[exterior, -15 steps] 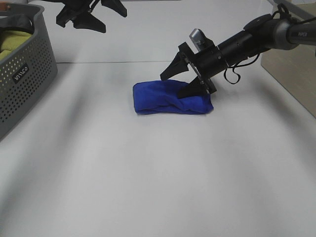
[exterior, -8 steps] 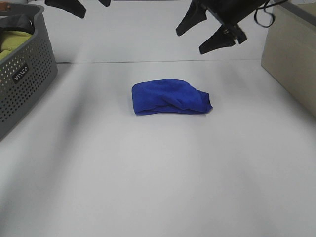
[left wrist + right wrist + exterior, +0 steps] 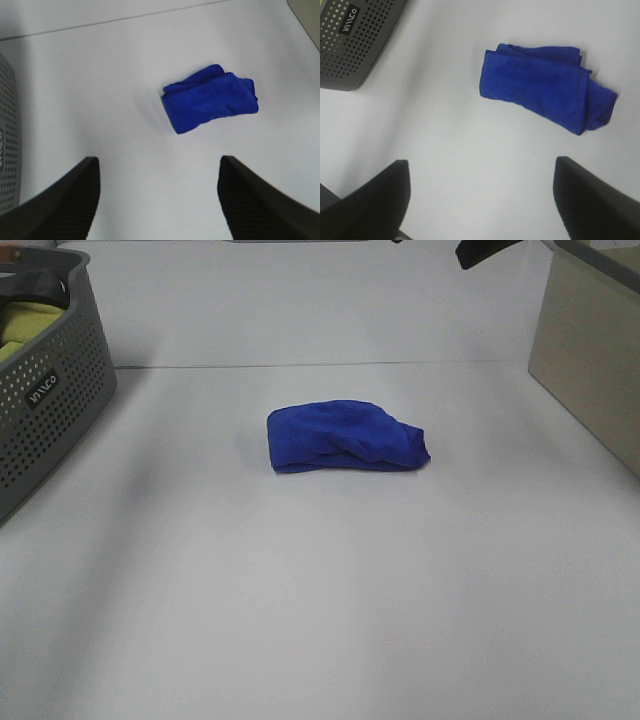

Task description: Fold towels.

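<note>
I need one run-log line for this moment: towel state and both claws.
blue towel: folded bundle, lying free on table | left claw: open, empty | right claw: open, empty

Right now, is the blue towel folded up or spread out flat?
Folded up. The blue towel lies as a small, thick bundle on the white table, with stacked layers showing along one end.

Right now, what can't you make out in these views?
- Towel: inner layers and underside, hidden by its own folds in every view.
- Basket: contents, cut by the exterior view's left edge; only some yellow-green cloth shows.
- Left gripper: outside the exterior view.
- Right gripper: only a dark tip at the exterior top edge.
</note>
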